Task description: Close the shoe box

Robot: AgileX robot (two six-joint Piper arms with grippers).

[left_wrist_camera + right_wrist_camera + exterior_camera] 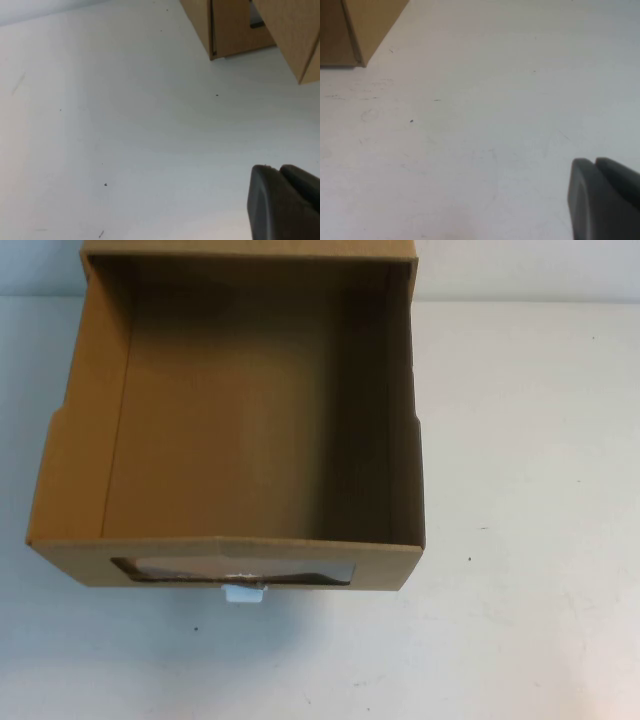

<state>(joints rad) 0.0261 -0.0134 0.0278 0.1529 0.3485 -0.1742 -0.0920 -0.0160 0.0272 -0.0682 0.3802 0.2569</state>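
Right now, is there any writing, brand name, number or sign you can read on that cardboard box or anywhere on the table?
None: no readable text in any view.
The shoe box: plain brown cardboard inside and out, drawer pulled open, no print.
Its clear window and white pull: no lettering visible.
The white table: only small dark specks and scuffs, no signs.
Left claw and right claw: dark and unmarked, each low over bare table beside the box.

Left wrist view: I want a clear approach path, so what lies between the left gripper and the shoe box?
Only bare white table lies between the left gripper and the shoe box, seen in the left wrist view.
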